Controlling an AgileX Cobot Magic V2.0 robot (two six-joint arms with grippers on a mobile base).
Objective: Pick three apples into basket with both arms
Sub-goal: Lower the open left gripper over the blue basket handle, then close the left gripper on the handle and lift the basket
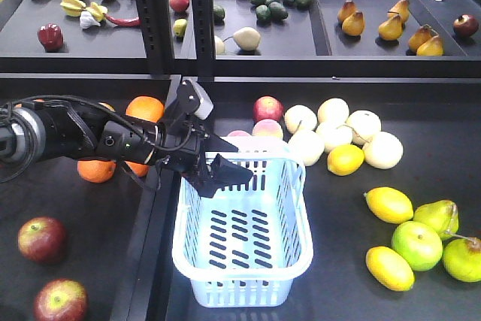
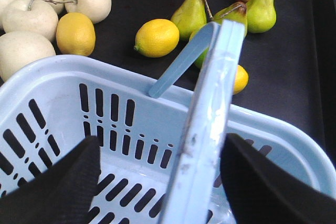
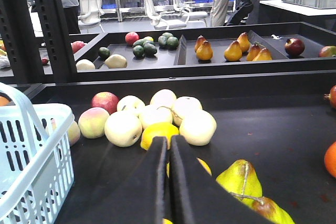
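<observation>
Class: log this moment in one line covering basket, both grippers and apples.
basket: empty | left gripper: open, astride basket handle | right gripper: shut, empty | apples: many visible, some left of basket, unpicked

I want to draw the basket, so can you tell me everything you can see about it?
The basket is pale blue, rectangular and looks like plastic, with long slots in its walls and bottom. It stands upright on the black counter, and nothing lies inside it. Its flat band handle is raised and stands between the open fingers of the left pincer; whether they touch it is unclear.
</observation>
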